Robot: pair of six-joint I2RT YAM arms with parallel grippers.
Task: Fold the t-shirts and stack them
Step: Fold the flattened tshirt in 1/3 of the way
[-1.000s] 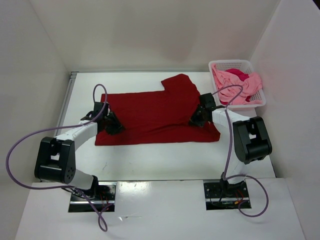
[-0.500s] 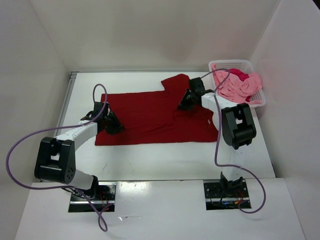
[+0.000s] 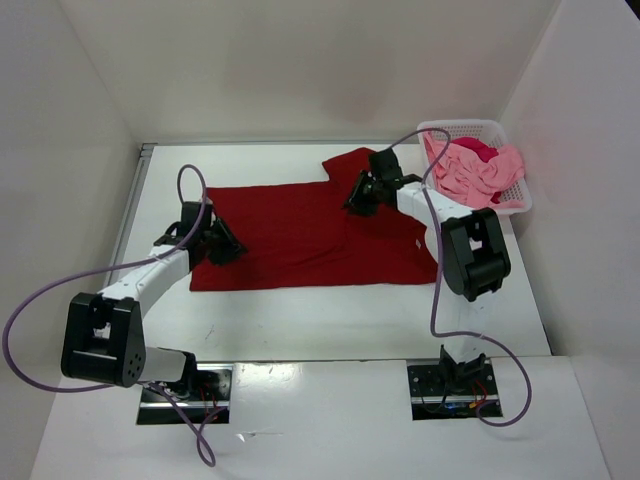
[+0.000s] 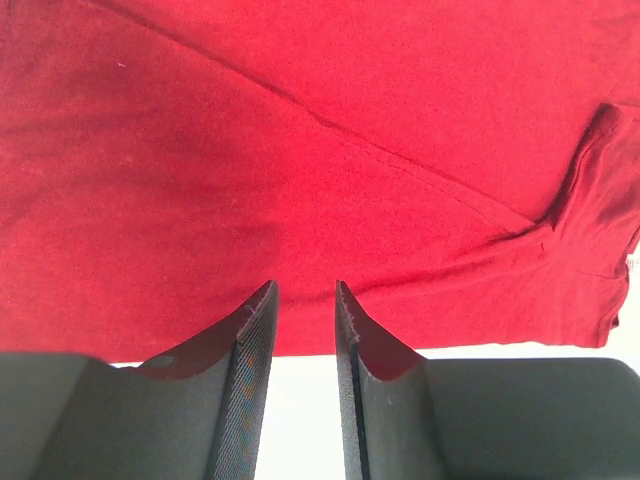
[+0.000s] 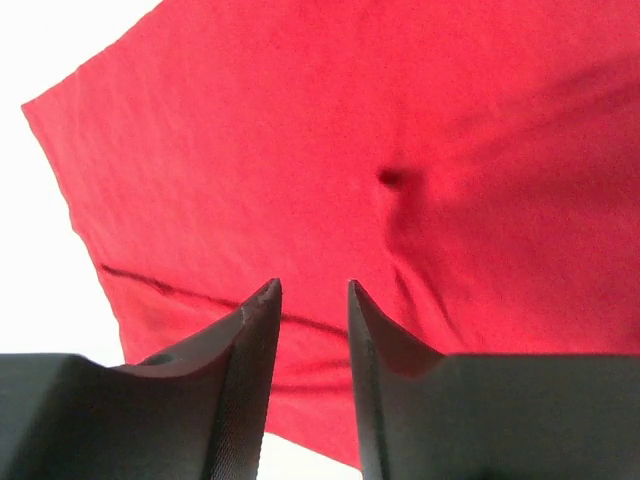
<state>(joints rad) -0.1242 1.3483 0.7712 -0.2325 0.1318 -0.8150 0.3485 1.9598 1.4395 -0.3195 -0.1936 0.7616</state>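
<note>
The dark red t-shirt [image 3: 300, 235] lies spread flat on the white table, one sleeve at the back. My left gripper [image 3: 226, 243] is open and empty over the shirt's left edge; in the left wrist view [image 4: 303, 288] the cloth [image 4: 330, 150] fills the frame beyond its tips. My right gripper [image 3: 354, 199] is open and empty above the shirt near the back sleeve, also in the right wrist view [image 5: 313, 286] over red cloth [image 5: 400, 150]. A light pink t-shirt [image 3: 475, 178] and a magenta-pink t-shirt [image 3: 478, 149] lie bunched in the basket.
The white mesh basket [image 3: 467, 128] stands at the back right corner. White walls close in the table on the left, back and right. Purple cables loop from both arms.
My right gripper has moved from the shirt's right side back and left to the area by the back sleeve. My left gripper shifted slightly back along the left edge.
</note>
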